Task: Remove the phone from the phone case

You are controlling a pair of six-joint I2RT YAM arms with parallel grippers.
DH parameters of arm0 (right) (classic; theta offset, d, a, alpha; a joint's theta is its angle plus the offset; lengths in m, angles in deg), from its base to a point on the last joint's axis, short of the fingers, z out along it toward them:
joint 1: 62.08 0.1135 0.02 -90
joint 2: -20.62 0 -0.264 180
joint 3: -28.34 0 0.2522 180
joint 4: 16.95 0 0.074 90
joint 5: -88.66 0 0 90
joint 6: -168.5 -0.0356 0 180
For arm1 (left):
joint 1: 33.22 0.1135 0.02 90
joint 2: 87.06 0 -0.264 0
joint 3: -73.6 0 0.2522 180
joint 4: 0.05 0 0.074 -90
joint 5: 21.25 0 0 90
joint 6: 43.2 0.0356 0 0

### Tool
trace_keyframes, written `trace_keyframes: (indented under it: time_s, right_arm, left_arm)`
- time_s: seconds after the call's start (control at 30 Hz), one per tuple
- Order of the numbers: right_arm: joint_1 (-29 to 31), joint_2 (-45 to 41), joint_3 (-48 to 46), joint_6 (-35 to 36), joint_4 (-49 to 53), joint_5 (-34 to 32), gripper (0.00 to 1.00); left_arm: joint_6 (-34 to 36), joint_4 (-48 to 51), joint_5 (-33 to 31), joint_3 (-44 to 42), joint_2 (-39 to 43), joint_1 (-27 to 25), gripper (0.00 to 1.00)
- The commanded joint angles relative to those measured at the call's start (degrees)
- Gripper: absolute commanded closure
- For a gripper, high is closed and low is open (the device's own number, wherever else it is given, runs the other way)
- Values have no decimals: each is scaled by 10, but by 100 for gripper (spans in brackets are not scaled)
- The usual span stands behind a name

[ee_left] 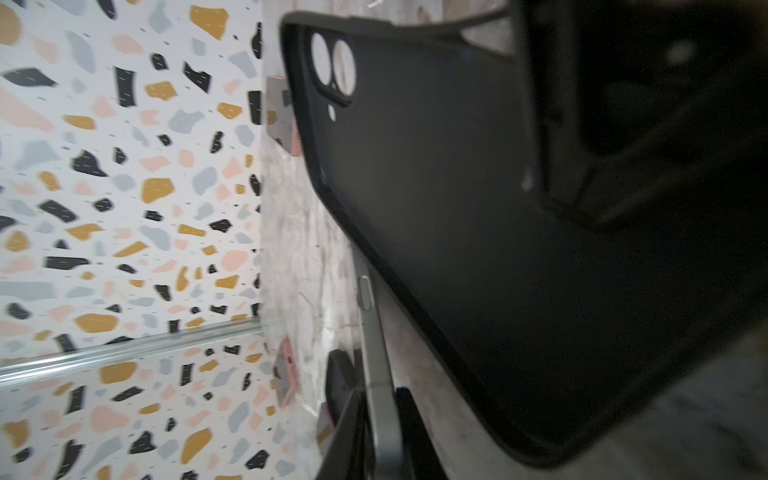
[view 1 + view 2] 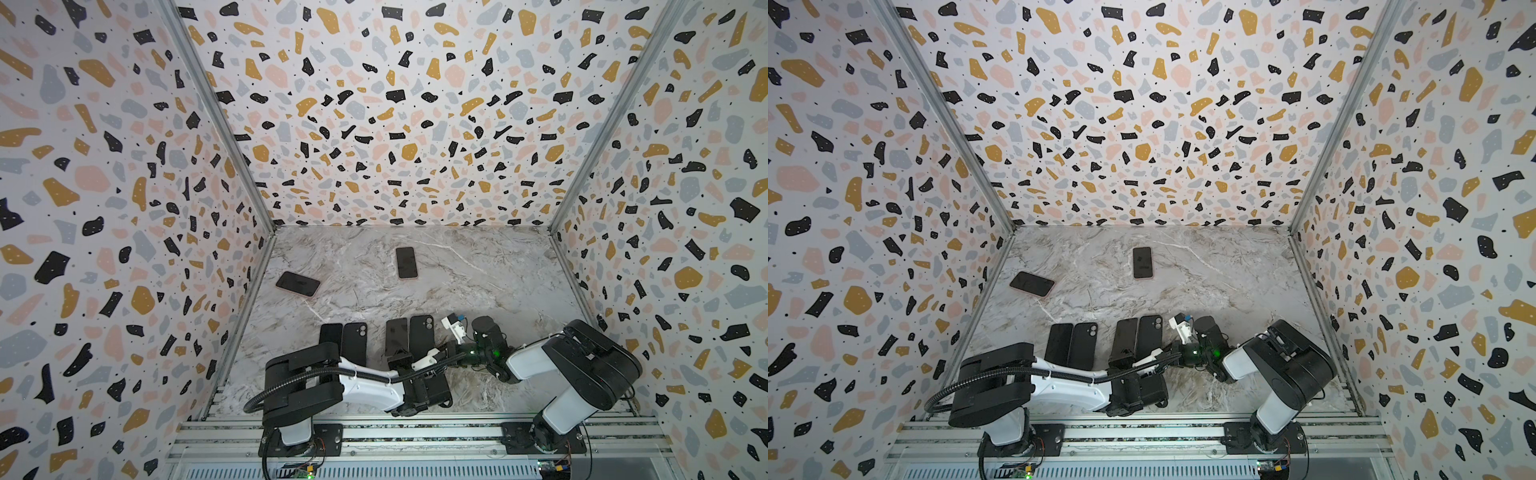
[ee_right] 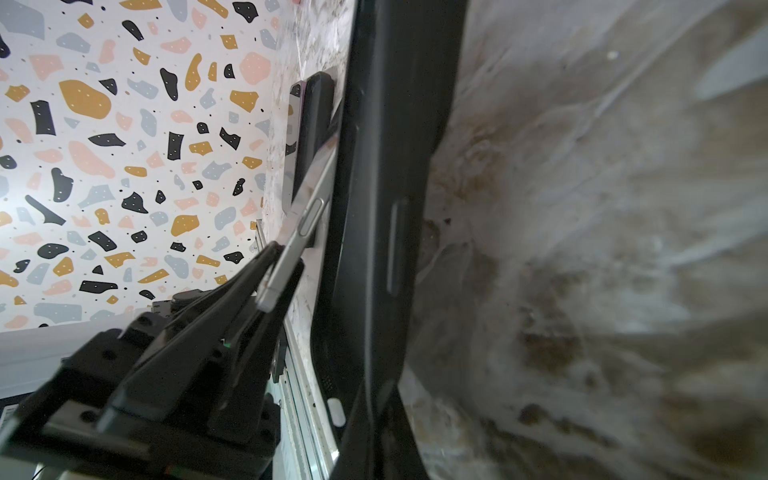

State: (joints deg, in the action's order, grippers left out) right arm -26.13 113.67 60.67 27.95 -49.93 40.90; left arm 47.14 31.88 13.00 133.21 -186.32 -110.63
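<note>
Terrazzo-print walls (image 2: pixel 104 166) enclose the marble bench (image 2: pixel 457 270), where the right gripper (image 1: pixel 536 178) is clamped on the empty black phone case (image 1: pixel 436 208) and, just beside it, the left gripper (image 3: pixel 280 266) pinches the silver-edged phone (image 3: pixel 307 208), out of the case, by its end.
</note>
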Motion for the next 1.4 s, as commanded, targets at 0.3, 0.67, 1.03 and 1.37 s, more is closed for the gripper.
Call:
trace_keyframes:
  time_s: [0.3,0.67,1.03,1.37]
  right_arm:
    - [-16,21,48,56,85,4,100]
    - [-20,42,69,60,117,-16,100]
    - [-19,58,96,70,151,-28,100]
    - [24,96,154,62,170,-32,100]
  left_arm:
    - [-7,9,65,9,-33,2,57]
    - [-42,22,73,10,105,2,6]
    - [-162,37,73,10,329,77,0]
    - [-255,65,136,-9,460,184,1]
